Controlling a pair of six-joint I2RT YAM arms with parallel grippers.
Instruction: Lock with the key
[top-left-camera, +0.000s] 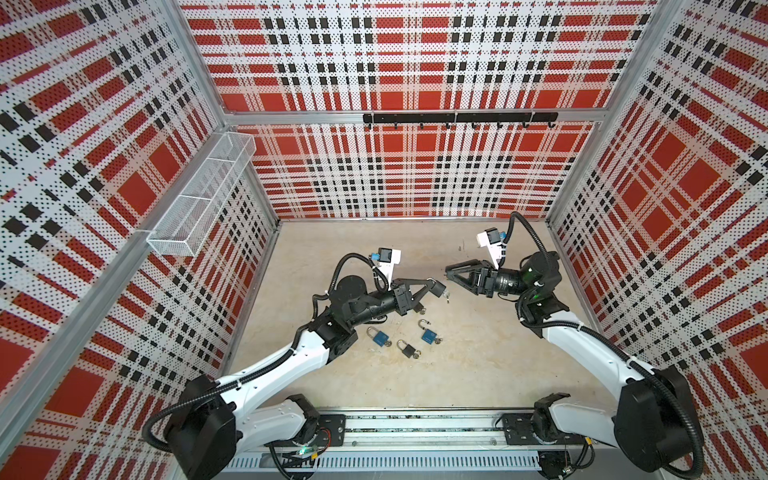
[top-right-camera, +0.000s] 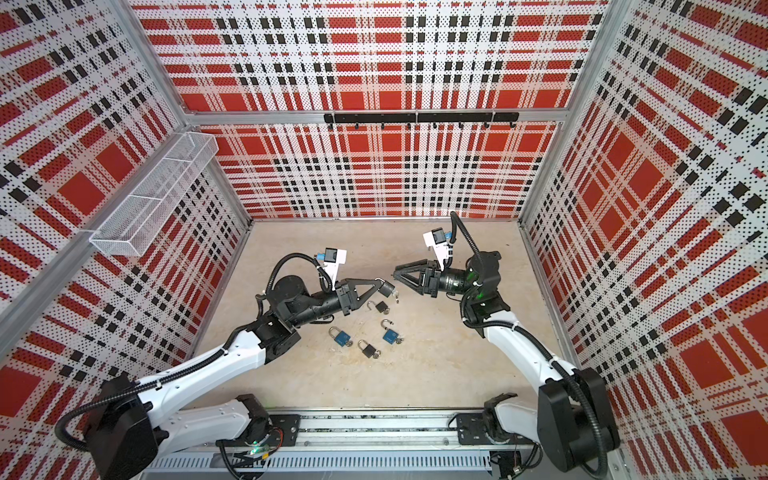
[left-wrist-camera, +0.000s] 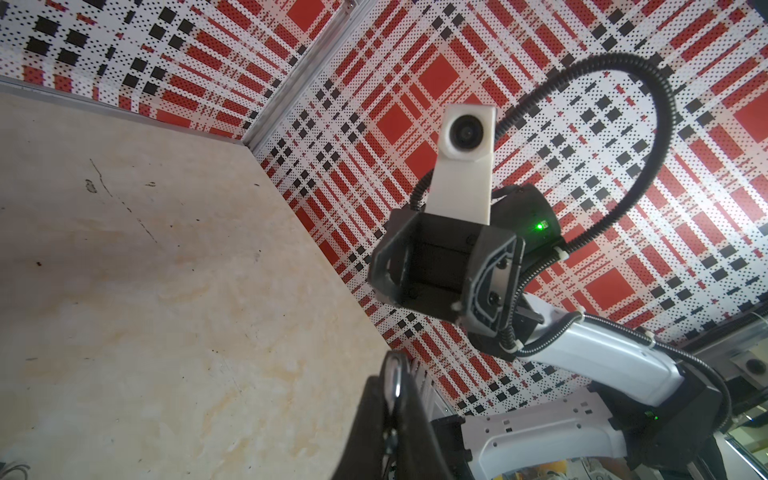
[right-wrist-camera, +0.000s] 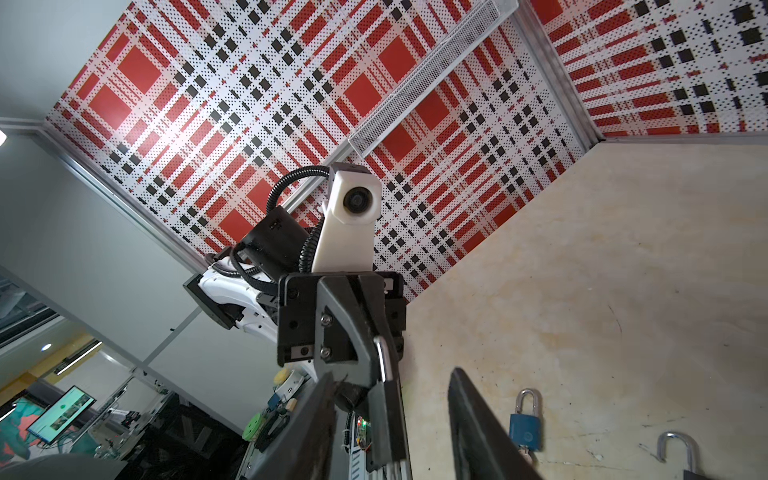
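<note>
My left gripper is shut on a black padlock and holds it above the table. In the left wrist view the fingers pinch its silver shackle. A small silver key sticks out of the padlock's lower end. My right gripper faces it from the right, a short way off, open and empty. In the right wrist view the padlock body shows between my spread right fingers.
Several more padlocks lie on the table below the left gripper: a blue one, a black one, a blue one with its shackle open and a black one. A wire basket hangs on the left wall and a hook rail on the back wall.
</note>
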